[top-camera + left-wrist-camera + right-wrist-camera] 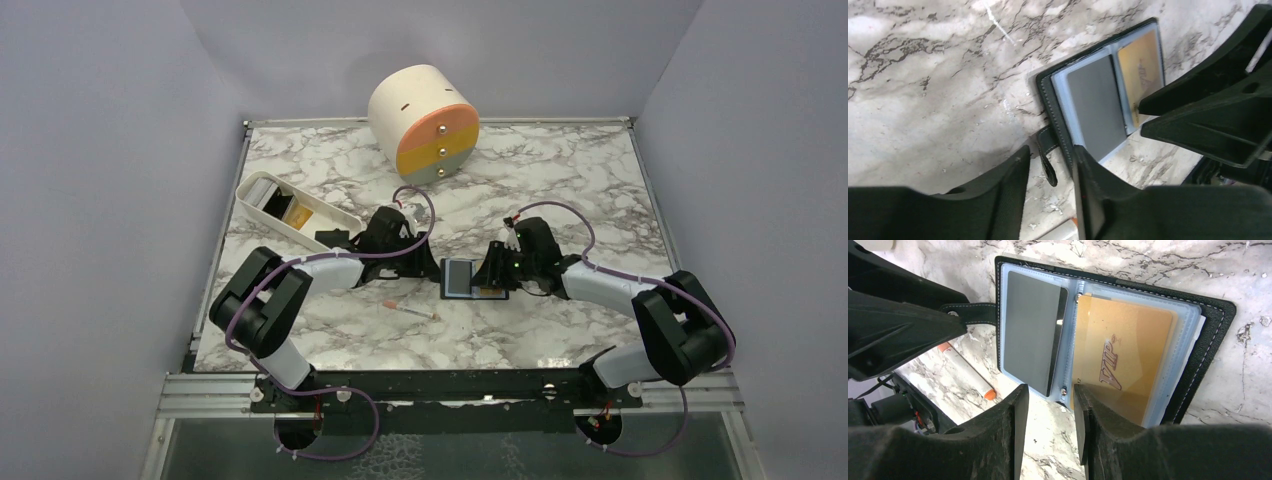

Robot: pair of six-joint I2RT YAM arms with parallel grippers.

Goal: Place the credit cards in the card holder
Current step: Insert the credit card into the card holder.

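Left arm [270, 310] and right arm [670, 320]: black and white, bolted to the rail at the near edge. Both bend inward so their heads meet at mid-table.

Table [560, 180]: white marble pattern with grey veins, pale grey walls on three sides.

Drawer box [425, 120]: cream drum at the far edge, with three drawer fronts in pink, yellow and grey, each with a small knob.

Tray [325, 207]: white, oblong, on the left of the table behind the left arm. It holds dark and yellowish items too small to tell.

Left gripper [1050, 152]: fingers part-way apart, clamped on nothing. The holder's strap lies loose in the gap.

Right gripper [1048, 390]: fingers part-way apart with nothing between them. One fingertip sits at the near edge of the gold card.

Card holder [1210, 335]: black, white-stitched, lying open and flat at mid-table between the two grippers, clear sleeves facing up.

Gold card [1128, 350]: marked VIP, in the right-hand sleeve, slightly askew. Its near edge seems to stick out past the sleeve.

Grey card [1033, 330]: dark, plain, seated in the left-hand sleeve.

Strap [1048, 157]: black, stitched, running off the holder's left edge.

Stick [968, 372]: thin, white with orange ends, flat on the table just beside the holder's near left corner.
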